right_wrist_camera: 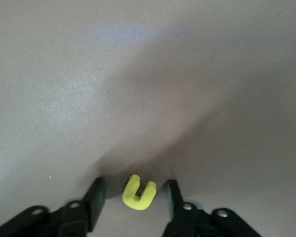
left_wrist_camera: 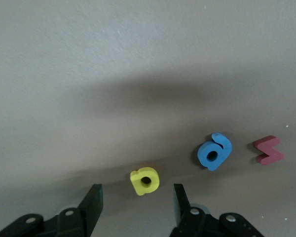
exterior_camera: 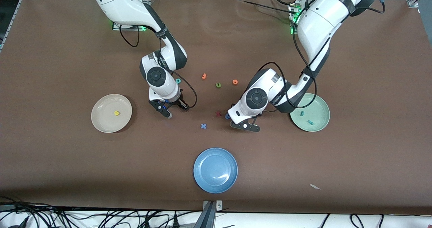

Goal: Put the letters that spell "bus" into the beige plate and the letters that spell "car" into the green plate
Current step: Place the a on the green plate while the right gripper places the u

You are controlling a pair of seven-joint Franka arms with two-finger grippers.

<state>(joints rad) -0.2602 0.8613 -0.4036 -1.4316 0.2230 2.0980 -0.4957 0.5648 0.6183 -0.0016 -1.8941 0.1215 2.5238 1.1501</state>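
The yellow u [right_wrist_camera: 138,192] lies on the table between the fingers of my right gripper [right_wrist_camera: 134,196], which is open with a gap on each side. In the front view that gripper [exterior_camera: 175,110] is down at the table beside the beige plate [exterior_camera: 101,103], which holds the yellow s [exterior_camera: 116,113]. The yellow a [left_wrist_camera: 144,181] lies untouched between the open fingers of my left gripper [left_wrist_camera: 136,202]. That left gripper [exterior_camera: 246,126] is low beside the green plate [exterior_camera: 320,106], which holds two teal letters [exterior_camera: 302,113]. A teal b [exterior_camera: 178,81] peeks out by the right arm.
A dark blue letter [left_wrist_camera: 214,151] and a red letter [left_wrist_camera: 269,150] lie close to the yellow a. An orange t [exterior_camera: 204,76], green u [exterior_camera: 218,84], orange o [exterior_camera: 235,82] and blue x [exterior_camera: 203,126] lie mid-table. A blue plate [exterior_camera: 215,170] sits nearer the camera.
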